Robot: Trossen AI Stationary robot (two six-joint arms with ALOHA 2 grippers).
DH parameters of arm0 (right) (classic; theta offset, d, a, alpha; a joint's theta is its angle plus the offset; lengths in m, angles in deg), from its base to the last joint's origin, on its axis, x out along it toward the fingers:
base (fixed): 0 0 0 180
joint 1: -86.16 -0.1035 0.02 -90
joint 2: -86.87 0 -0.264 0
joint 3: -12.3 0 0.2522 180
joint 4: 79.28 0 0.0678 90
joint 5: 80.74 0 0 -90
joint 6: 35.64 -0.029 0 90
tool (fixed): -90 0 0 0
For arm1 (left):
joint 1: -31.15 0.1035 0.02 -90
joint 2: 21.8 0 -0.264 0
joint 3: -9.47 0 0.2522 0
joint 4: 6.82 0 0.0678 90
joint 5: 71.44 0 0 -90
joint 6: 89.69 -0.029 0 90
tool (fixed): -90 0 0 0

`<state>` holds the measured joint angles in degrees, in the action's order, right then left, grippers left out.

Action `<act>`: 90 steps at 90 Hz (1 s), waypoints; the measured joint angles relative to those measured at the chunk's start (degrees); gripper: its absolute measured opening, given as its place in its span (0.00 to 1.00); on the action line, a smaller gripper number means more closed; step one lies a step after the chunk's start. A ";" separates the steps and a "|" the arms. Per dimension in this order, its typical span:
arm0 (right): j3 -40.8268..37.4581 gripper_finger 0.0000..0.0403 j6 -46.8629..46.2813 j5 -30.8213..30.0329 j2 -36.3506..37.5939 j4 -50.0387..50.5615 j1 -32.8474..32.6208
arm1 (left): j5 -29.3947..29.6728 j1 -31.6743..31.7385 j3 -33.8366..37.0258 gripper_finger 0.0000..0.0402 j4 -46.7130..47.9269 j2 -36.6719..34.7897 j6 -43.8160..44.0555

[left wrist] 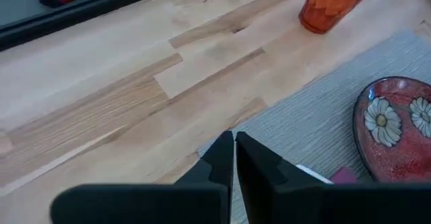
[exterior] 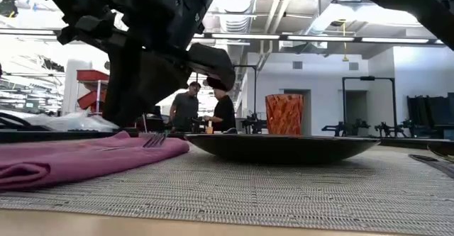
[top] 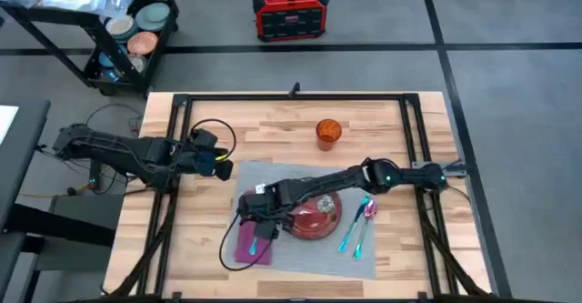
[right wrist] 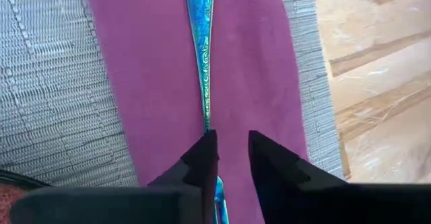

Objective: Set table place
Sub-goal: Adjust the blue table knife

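Right gripper [right wrist: 227, 158] hovers slightly open over the fork [right wrist: 201, 49] on the purple napkin [right wrist: 249, 69], near the placemat's [top: 300, 248] left edge. Left gripper [left wrist: 234, 158] sits pinched closed at the placemat's far-left corner.

The place [top: 300, 248] is laid on the table [top: 273, 126] at its near middle. On it, a plate [top: 318, 214] is flanked by a napkin [top: 253, 246] on the left, topped by a fork [right wrist: 201, 42], and two utensils [top: 359, 221] on the right. A cup [top: 328, 132] is set behind, off the mat.
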<state>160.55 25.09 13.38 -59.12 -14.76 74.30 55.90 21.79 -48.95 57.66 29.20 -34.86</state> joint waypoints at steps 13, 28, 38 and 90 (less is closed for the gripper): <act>0.05 0.20 -1.97 -12.64 0.06 0.33 -0.04 | 0.00 0.00 0.00 0.00 0.00 0.00 -0.58; 0.25 0.21 -3.83 -24.00 5.51 7.32 0.74 | 0.01 0.00 0.00 0.00 0.04 0.00 -1.26; 0.35 0.20 -24.38 -22.49 12.05 17.97 1.86 | 0.16 0.00 0.00 0.00 -0.02 0.00 -1.26; -25.90 0.20 -86.80 -22.16 31.38 39.34 -7.39 | 0.61 0.07 0.00 0.00 -0.28 -0.02 -1.11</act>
<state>134.65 -61.71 -8.77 -27.74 24.58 66.92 56.51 21.85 -48.95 57.38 29.18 -35.97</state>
